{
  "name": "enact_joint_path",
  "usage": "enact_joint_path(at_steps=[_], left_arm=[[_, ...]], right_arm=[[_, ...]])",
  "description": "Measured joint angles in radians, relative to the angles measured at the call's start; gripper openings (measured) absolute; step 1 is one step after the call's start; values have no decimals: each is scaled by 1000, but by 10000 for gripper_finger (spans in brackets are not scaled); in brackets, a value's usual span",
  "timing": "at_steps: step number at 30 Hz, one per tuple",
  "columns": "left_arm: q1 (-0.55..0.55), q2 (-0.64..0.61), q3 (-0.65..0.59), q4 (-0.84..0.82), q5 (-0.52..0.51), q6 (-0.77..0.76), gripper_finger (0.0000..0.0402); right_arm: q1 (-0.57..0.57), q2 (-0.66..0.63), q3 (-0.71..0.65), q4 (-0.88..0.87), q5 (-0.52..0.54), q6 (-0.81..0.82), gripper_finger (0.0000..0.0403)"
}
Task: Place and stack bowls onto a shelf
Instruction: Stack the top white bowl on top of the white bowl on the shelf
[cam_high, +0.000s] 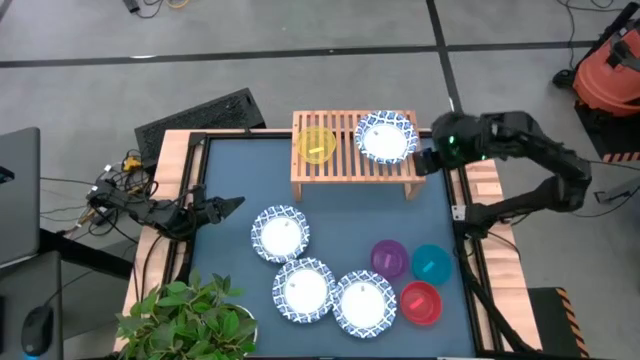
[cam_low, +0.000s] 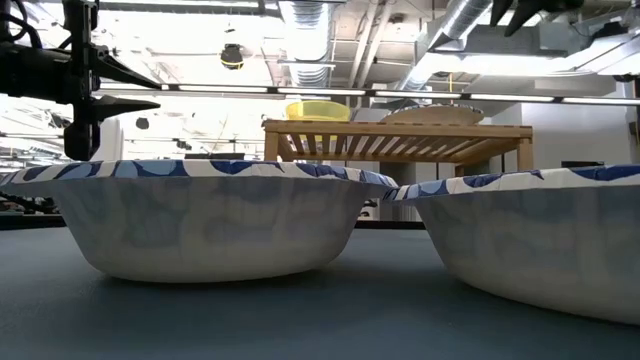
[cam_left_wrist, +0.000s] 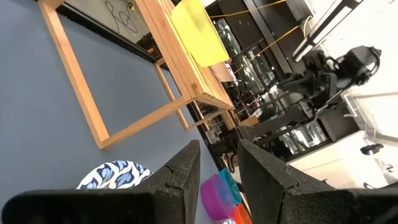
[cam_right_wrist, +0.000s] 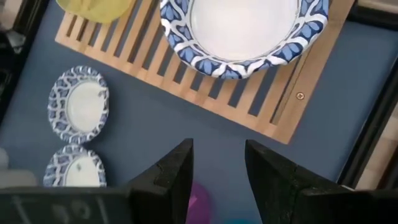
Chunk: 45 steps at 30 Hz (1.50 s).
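Observation:
The light-wood shelf (cam_high: 355, 160) stands at the table's far edge. On its slats rest a yellow bowl (cam_high: 317, 144) and one blue-and-white bowl (cam_high: 385, 136), side by side. Three more patterned bowls (cam_high: 280, 233) (cam_high: 303, 290) (cam_high: 365, 303) sit on the dark table, with purple (cam_high: 389, 258), teal (cam_high: 432, 264) and red (cam_high: 421, 303) bowls to their right. My right gripper (cam_right_wrist: 217, 152) hovers open just off the shelf's right end (cam_high: 422, 160), holding nothing. My left gripper (cam_high: 238, 203) waits open at the table's left side, pointing right.
A black ribbed mat (cam_high: 205, 115) lies beyond the far-left corner. A leafy plant (cam_high: 190, 320) overhangs the near-left corner. A raised black frame (cam_high: 180, 170) borders the table. Bare table surface lies between the shelf and the bowls (cam_high: 350, 215).

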Motion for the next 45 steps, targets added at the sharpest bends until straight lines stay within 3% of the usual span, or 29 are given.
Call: enact_joint_path(at_steps=[4, 10, 17, 22, 29, 35, 45], left_arm=[[0, 0, 0, 0, 0, -7, 94], [0, 0, 0, 0, 0, -14, 94], [0, 0, 0, -7, 1, -33, 94], [0, 0, 0, -7, 0, -21, 94], [0, 0, 0, -7, 17, 28, 94], [0, 0, 0, 0, 112, 26, 94], [0, 4, 0, 1, 181, 48, 94]], right_arm=[[148, 61, 0, 6, 74, 97, 171], [263, 217, -1, 20, 121, 74, 171], [322, 408, -1, 139, 123, 24, 171], [355, 509, -1, 314, 71, 28, 171], [418, 628, -1, 560, 45, 249, 171], [455, 765, 0, 798, 65, 395, 171], [435, 920, -2, 884, 64, 488, 197]])
